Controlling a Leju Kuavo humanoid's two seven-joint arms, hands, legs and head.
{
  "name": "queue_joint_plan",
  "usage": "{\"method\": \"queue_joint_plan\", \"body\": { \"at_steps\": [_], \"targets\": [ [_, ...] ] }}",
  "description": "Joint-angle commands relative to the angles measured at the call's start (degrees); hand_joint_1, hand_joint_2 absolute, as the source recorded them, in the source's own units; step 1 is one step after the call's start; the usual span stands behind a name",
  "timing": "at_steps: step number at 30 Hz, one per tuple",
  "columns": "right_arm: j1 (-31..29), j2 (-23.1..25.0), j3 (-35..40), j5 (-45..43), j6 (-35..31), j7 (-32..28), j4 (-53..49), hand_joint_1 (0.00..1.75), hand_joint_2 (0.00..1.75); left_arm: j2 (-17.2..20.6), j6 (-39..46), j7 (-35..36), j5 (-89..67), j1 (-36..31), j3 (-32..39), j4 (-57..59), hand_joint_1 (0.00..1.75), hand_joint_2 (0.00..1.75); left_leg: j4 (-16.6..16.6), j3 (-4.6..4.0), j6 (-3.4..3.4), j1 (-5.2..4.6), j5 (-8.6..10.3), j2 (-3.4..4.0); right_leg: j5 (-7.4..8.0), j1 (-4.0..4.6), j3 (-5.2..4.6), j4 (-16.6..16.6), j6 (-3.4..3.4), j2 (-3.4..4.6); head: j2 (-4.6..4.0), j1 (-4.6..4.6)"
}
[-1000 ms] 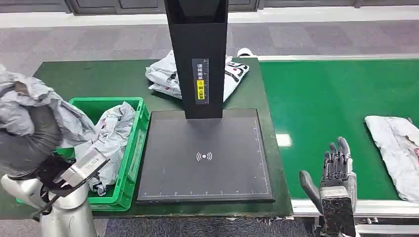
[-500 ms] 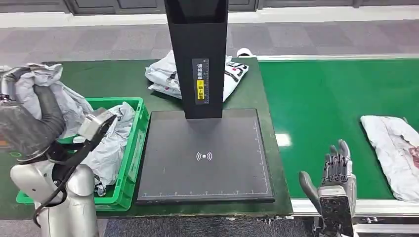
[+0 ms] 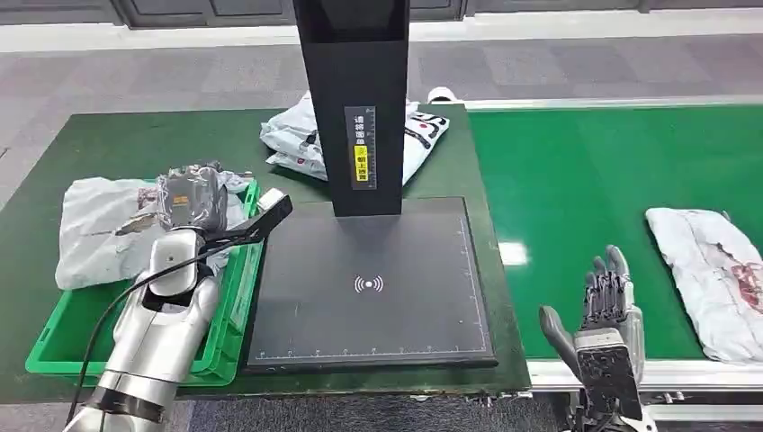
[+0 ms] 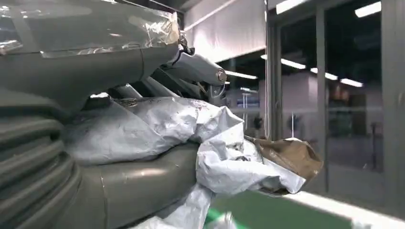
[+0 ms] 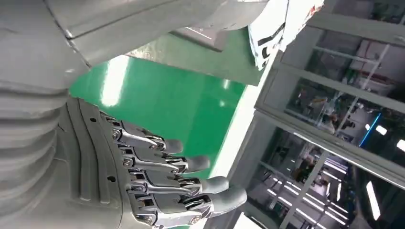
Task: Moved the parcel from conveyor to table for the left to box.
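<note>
Head view: my left hand [image 3: 191, 200] grips a crumpled grey parcel [image 3: 103, 229], which lies spread over the far left corner of the green crate [image 3: 232, 310] and spills past its left wall onto the dark green table [image 3: 135, 144]. The crate stands at the table's near left corner, just beside the black scanner plate [image 3: 369, 283], whose upright black column [image 3: 355, 99] rises from the plate's far edge. A second white parcel [image 3: 297, 139] lies behind that column at the table's far edge. My right hand [image 3: 598, 319] hovers over the near edge of the green conveyor belt [image 3: 594, 171], fingers apart and holding nothing; a flat white parcel [image 3: 711, 274] lies on the belt near its right edge, well apart from the hand. Left wrist view: my thumb [image 4: 138, 183] and darker fingers [image 4: 191, 67] close around the crumpled grey parcel [image 4: 157, 126], one wrinkled end carrying a patch of brown tape [image 4: 291, 155] jutting beyond the hand. Right wrist view: my right hand [image 5: 157, 186] is held above the green conveyor belt [image 5: 167, 95], fingers [image 5: 191, 164] extended and separated, with nothing between them.
</note>
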Motion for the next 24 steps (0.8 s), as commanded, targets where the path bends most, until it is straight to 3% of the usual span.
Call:
{"method": "queue_joint_plan", "body": {
  "at_steps": [1, 11, 15, 18, 19, 21, 22, 23, 24],
  "targets": [
    [-2.0, -0.7, -3.0, -0.1, 0.9, 0.3, 3.4, 0.00, 1.75, 1.5, -4.7, 1.5, -2.1, -3.8, -1.3, 10.2, 1.75, 1.75, 0.0, 0.03, 0.00, 0.07, 0.00, -0.07, -0.01, 0.10, 0.12, -0.1, -0.02, -0.27, 0.00, -0.02],
    [-3.4, -0.7, -1.8, 0.5, 3.1, 0.8, 4.5, 0.00, 1.75, 2.2, -8.9, -1.4, -0.1, -3.9, 4.3, 21.6, 1.75, 1.75, -0.1, 0.09, 0.01, 0.03, -0.02, 0.08, -0.02, 0.06, 0.14, -0.1, -0.04, -0.18, 0.00, -0.02],
    [-5.6, -0.9, -0.8, 0.8, 3.6, 1.2, 6.4, 0.00, 1.75, 3.1, -10.2, 0.5, -0.9, -3.5, 7.1, 25.4, 1.75, 1.75, -0.2, 0.11, 0.00, 0.07, -0.03, 0.30, 0.04, 0.10, 0.14, -0.2, -0.06, -0.01, 0.00, -0.02],
    [-6.6, -1.2, -0.3, 0.9, 3.9, 1.7, 7.0, 0.00, 1.75, 3.7, -11.5, 4.3, -2.1, -3.9, 9.9, 28.4, 1.75, 1.75, -0.1, 0.11, 0.00, 0.02, -0.03, 0.20, -0.01, 0.05, 0.13, -0.1, -0.06, -0.03, -0.02, -0.02],
    [-6.4, -1.3, -0.1, 0.9, 4.3, 2.0, 6.7, 0.00, 1.75, 5.7, -8.0, 18.7, -2.1, -3.8, 10.9, 29.1, 1.75, 1.75, -0.2, 0.14, -0.01, 0.06, 0.00, 0.25, 0.04, 0.11, 0.17, -0.2, -0.08, -0.06, 0.00, -0.02],
    [-5.6, -1.6, 0.2, 0.9, 4.1, 2.1, 6.2, 0.00, 1.75, 7.9, -5.6, 15.6, -2.1, -4.7, 16.0, 30.9, 1.75, 1.75, -0.1, 0.07, -0.02, 0.06, -0.08, 0.30, 0.00, 0.10, 0.05, -0.1, -0.07, 0.10, 0.00, -0.02],
    [-5.6, -1.8, 0.3, 0.9, 4.0, 2.2, 6.3, 0.00, 1.75, 7.8, -5.1, 14.6, -2.1, -4.9, 17.1, 30.8, 0.54, 1.75, -0.1, 0.11, -0.04, 0.08, -0.06, 0.41, 0.03, 0.13, 0.08, -0.1, -0.09, 0.13, -0.02, -0.02],
    [-5.7, -2.0, 0.4, 0.8, 4.0, 2.2, 6.5, 0.00, 1.75, 7.2, -4.2, 13.6, -2.1, -5.1, 18.2, 30.1, 0.00, 1.75, -0.1, 0.04, -0.04, 0.07, -0.06, 0.23, -0.02, 0.12, 0.08, 0.0, -0.08, 0.05, 0.00, 0.00],
    [-5.9, -2.3, 0.6, 0.7, 4.3, 2.2, 6.7, 0.00, 1.75, 7.0, -4.3, 14.4, -2.1, -5.2, 18.3, 29.9, 0.00, 1.75, -0.1, 0.07, -0.06, 0.14, -0.06, 0.38, 0.04, 0.20, 0.08, -0.1, -0.11, 0.13, 0.00, 0.02]
  ]
}}
